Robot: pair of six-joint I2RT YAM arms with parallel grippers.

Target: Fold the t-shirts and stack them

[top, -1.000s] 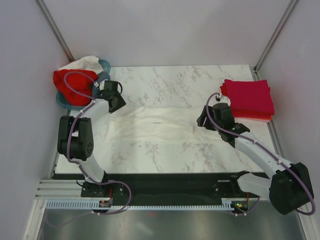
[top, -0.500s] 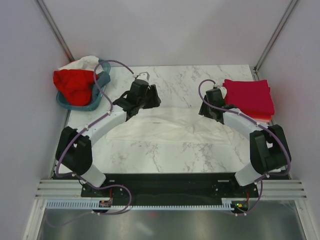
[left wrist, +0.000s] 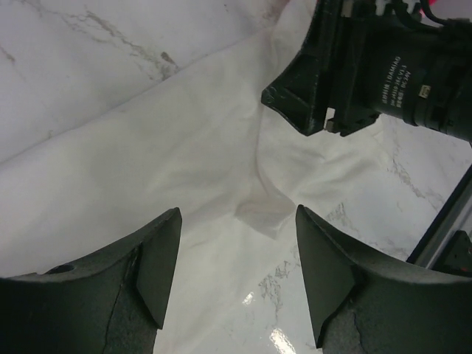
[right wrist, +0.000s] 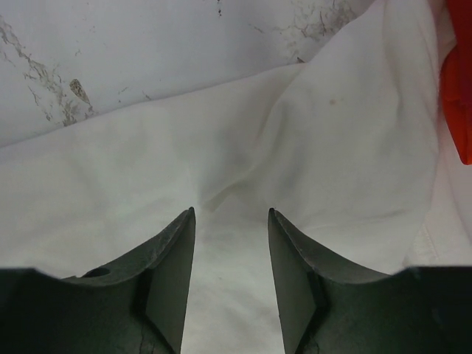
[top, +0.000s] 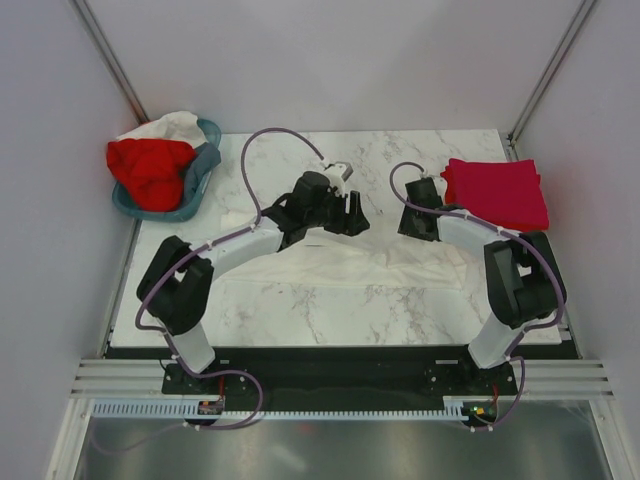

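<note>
White cloth fills both wrist views: we see the white t-shirt (top: 330, 262) lying rumpled across the middle of the marble table (top: 330, 312). The left gripper (top: 350, 215) and the right gripper (top: 412, 222) hang near each other over its right part, each with fingers spread apart and nothing between them. We find the folded red shirts (top: 497, 193) stacked at the far right corner, and another red shirt (top: 150, 170) heaped in the teal basket (top: 207, 160) at far left.

Overhead view, high behind the near edge, takes in the whole white marble-patterned counter (top: 330, 310); both wrist views look closely down on the same crumpled white cloth t-shirt (top: 330, 262).
</note>
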